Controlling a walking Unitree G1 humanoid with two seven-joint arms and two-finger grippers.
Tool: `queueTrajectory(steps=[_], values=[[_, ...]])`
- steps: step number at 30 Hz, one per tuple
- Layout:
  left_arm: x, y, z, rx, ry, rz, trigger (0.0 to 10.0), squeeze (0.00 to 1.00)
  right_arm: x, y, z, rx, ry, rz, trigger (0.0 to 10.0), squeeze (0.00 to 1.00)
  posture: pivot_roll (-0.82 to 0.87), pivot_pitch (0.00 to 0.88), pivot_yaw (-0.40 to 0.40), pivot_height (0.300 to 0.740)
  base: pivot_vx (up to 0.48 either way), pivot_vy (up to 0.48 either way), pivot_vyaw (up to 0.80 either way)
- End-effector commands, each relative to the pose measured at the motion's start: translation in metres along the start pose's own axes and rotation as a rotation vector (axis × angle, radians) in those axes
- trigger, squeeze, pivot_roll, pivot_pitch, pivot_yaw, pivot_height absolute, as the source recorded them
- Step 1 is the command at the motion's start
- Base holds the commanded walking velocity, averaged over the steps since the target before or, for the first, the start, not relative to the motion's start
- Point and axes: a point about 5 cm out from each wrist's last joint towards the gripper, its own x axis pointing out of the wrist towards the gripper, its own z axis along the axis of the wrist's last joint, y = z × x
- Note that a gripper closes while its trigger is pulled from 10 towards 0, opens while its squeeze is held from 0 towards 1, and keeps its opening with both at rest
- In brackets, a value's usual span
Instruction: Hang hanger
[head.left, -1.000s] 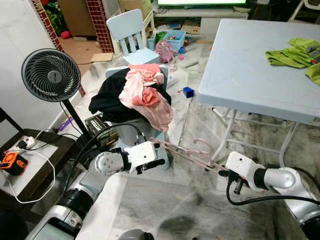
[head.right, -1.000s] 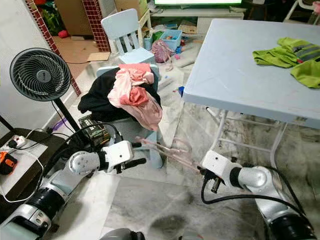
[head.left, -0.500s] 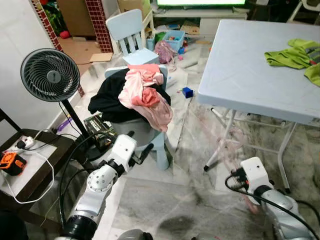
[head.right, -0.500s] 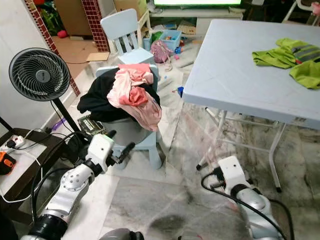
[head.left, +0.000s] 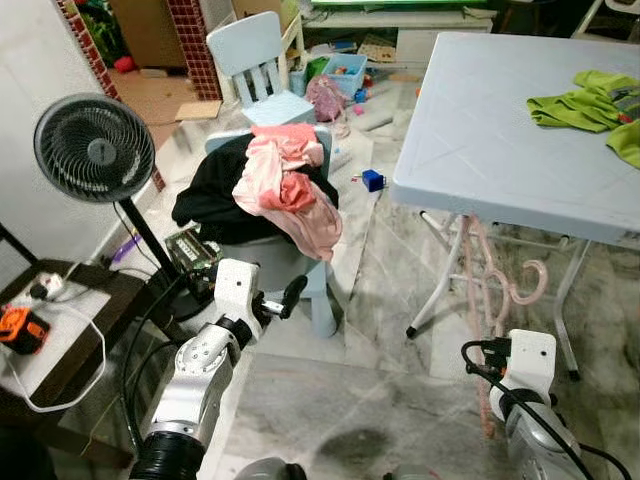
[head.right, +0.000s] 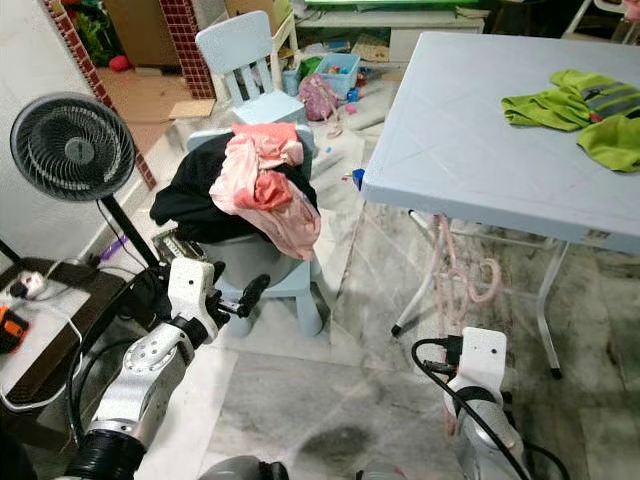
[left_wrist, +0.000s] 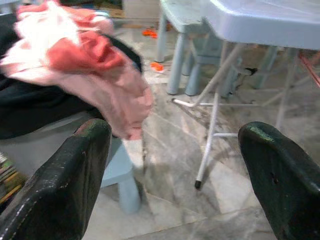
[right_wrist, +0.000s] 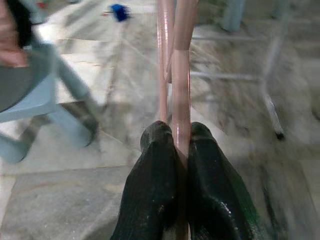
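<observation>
- Right gripper (right_wrist: 176, 150) clenching the pink hanger (head.left: 487, 290) by its thin bar, both black fingers (right_wrist: 152, 170) pressing tight on either side.
- Holding the hanger upright, low over the marble floor (head.left: 380, 400), just in front of the table (head.left: 480, 130).
- Hanger's hook (head.left: 532, 282) curling beside the white table leg (head.left: 440, 275), below the tabletop's edge; touching or not, cannot tell.
- Left gripper (left_wrist: 175, 165) hovering with fingers spread wide, grasping nothing, pointing toward the small chair (head.left: 290, 270).
- Chair carrying a heap of black and pink clothes (head.left: 270, 185).
- Fan (head.left: 88, 150) standing near the wall, left of the chair.
- Green cloth (head.left: 585, 100) lying on the tabletop's far right.
</observation>
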Motion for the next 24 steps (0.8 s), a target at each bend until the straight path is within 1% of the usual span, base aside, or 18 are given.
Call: queueTrajectory(steps=[1,5,13,15,19,24], values=[[0.001,0.001,0.007,-0.002,-0.01,-0.005,10.0,0.0,0.002,-0.003,0.012,0.025,-0.037,-0.036,10.0,0.0,-0.09,0.0,0.094,0.74,0.0,0.292,-0.8],[0.001,-0.002,0.007,-0.015,0.0,-0.014,10.0,0.0,0.004,-0.005,0.019,0.032,-0.051,-0.054,10.0,0.0,-0.09,0.0,0.094,0.74,0.0,0.338,-0.8],[0.001,-0.005,0.009,-0.024,0.004,-0.025,10.0,0.0,0.008,-0.005,0.022,0.045,-0.045,-0.061,10.0,0.0,-0.09,0.0,0.087,0.74,0.0,0.461,-0.8],[0.002,-0.005,0.009,-0.024,0.004,-0.025,10.0,0.0,0.008,-0.005,0.023,0.039,-0.043,-0.064,10.0,0.0,-0.09,0.0,0.087,0.74,0.0,0.48,-0.8],[0.003,-0.007,0.01,-0.013,0.001,-0.052,10.0,0.0,0.01,-0.004,0.025,0.06,-0.049,-0.069,10.0,0.0,-0.09,0.0,0.087,0.74,0.0,0.479,-0.8],[0.003,-0.009,0.011,-0.01,0.003,-0.059,10.0,0.0,0.012,-0.005,0.028,0.064,-0.055,-0.077,10.0,0.0,-0.1,0.0,0.089,0.74,0.0,0.467,-0.8]])
